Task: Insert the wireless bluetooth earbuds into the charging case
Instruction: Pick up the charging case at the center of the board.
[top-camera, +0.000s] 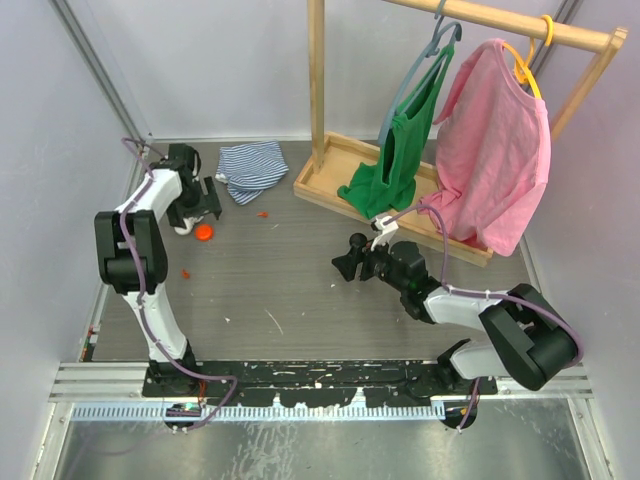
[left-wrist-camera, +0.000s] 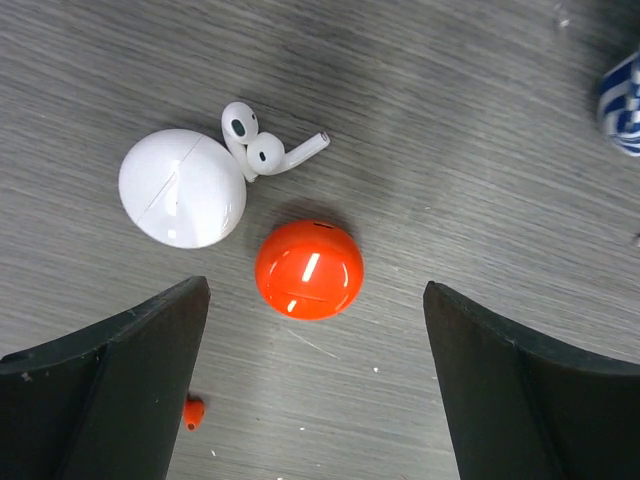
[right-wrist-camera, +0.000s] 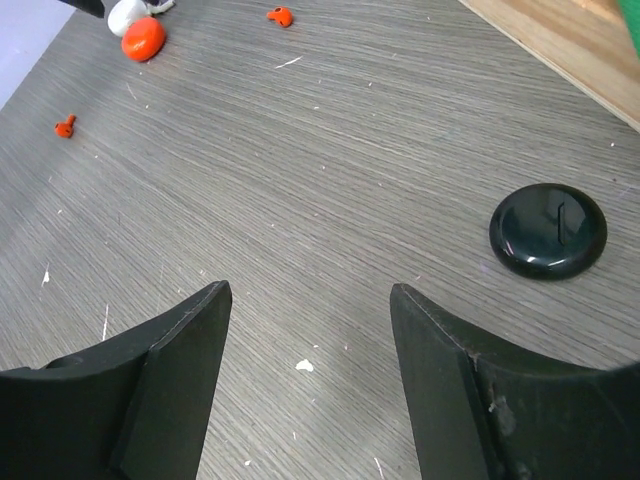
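A shut orange charging case (left-wrist-camera: 308, 270) lies on the table just ahead of my left gripper (left-wrist-camera: 315, 292), which hangs open over it with nothing between the fingers. To the case's left sits a shut white case (left-wrist-camera: 182, 187) with two white earbuds (left-wrist-camera: 255, 148) touching it. One orange earbud (left-wrist-camera: 193, 410) lies by my left finger, and another orange earbud (top-camera: 262, 213) lies further right. My right gripper (right-wrist-camera: 310, 288) is open and empty above bare table. A shut black case (right-wrist-camera: 548, 230) sits ahead of it to the right. From above, the left gripper (top-camera: 198, 215) and right gripper (top-camera: 345, 268) are far apart.
A striped blue-and-white cloth (top-camera: 250, 165) lies at the back left. A wooden clothes rack (top-camera: 330, 185) with a green top (top-camera: 400, 150) and a pink shirt (top-camera: 495, 150) stands at the back right. Walls close in on the left and right sides.
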